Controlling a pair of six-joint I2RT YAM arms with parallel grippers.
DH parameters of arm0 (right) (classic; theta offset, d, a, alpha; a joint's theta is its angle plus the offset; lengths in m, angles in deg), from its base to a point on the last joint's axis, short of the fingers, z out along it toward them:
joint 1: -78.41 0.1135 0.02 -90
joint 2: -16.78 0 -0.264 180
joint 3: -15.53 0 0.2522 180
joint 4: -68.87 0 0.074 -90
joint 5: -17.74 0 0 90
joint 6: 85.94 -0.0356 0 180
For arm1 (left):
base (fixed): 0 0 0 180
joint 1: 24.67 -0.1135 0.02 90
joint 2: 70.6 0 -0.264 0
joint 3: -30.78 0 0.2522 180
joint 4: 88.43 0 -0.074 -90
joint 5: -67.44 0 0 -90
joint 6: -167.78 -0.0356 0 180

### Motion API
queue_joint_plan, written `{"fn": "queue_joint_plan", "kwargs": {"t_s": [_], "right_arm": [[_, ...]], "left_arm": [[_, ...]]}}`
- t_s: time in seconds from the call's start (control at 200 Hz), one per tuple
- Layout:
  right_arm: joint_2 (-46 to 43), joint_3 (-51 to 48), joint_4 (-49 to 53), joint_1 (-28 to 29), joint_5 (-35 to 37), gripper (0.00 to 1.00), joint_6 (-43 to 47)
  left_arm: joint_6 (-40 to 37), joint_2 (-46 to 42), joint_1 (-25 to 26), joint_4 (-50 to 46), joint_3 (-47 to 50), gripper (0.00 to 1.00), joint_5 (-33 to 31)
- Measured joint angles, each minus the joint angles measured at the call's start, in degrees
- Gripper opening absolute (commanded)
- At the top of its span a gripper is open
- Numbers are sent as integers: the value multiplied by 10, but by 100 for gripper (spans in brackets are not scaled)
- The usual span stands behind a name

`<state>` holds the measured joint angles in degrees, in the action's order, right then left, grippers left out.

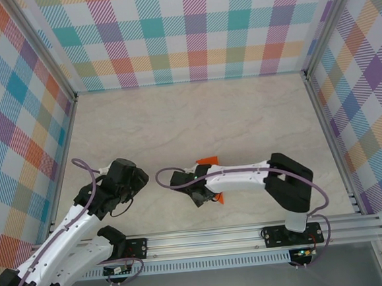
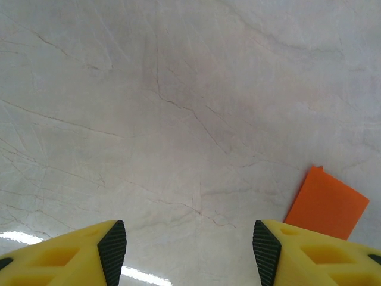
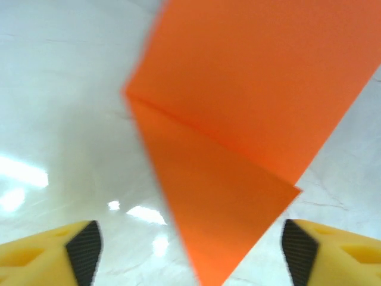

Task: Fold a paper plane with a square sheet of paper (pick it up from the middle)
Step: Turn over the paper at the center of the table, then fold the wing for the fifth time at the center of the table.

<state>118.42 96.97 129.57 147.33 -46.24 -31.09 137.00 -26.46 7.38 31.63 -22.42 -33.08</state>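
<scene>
Two grippers, both spread wide and holding nothing: right gripper (image 3: pixel 190 247) hovers low over the orange sheet of paper (image 3: pixel 250 89), left gripper (image 2: pixel 189 244) over bare bench (image 2: pixel 178 107), with a paper corner at the lower right of its view. Sheet lies mid-bench under the right arm, part folded, one diagonal crease. Likely step: firm up that fold. Best to come down squarely on the crease while the left pins the free corner. Bench is pale marble-look and glossy, probably slippery. Pastel checked walls (image 1: pixel 195 30) close three sides.
</scene>
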Motion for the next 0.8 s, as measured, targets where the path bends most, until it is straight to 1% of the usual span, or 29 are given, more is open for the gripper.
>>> {"fn": "queue_joint_plan", "kwargs": {"t_s": [0.055, 0.12, 0.215, 0.27, 0.3, 0.34, 0.41, 0.485, 0.515, 0.58, 0.63, 0.725, 0.8], "right_arm": [[-36, -17, -26, 1, -24, 89, 1], [-80, -38, -55, 1, -47, 93, -1], [-148, -77, -98, -3, -76, 93, -10], [-188, -103, -122, -17, -98, 91, -18], [-209, -119, -138, -31, -115, 87, -22], [-235, -142, -161, -56, -141, 79, -31], [-266, -177, -189, -102, -178, 56, -47], [-276, -207, -214, -164, -231, 36, -73], [-274, -218, -225, -187, -256, 29, -80], [-266, -235, -241, -225, -294, 22, -91], [-258, -240, -246, -236, -318, 18, -93], [-240, -240, -258, -238, -356, 16, -94], [-226, -240, -264, -239, -372, 15, -94]], "left_arm": [[-4, 10, 0, 5, 0, 63, 9], [-10, 23, 0, 18, 0, 64, 23], [-23, 48, 0, 38, 0, 64, 49], [-33, 66, 0, 50, 0, 64, 67], [-37, 77, 0, 59, 0, 64, 78], [-42, 90, 0, 70, 0, 64, 92], [-49, 118, -1, 95, 0, 63, 124], [-53, 146, -1, 127, 0, 62, 159], [-55, 158, 0, 140, 0, 61, 173], [-57, 181, 1, 163, 0, 60, 195], [-59, 197, 4, 178, 0, 60, 208], [-62, 219, 12, 196, 0, 60, 223], [-61, 233, 22, 208, 0, 60, 231]]}}
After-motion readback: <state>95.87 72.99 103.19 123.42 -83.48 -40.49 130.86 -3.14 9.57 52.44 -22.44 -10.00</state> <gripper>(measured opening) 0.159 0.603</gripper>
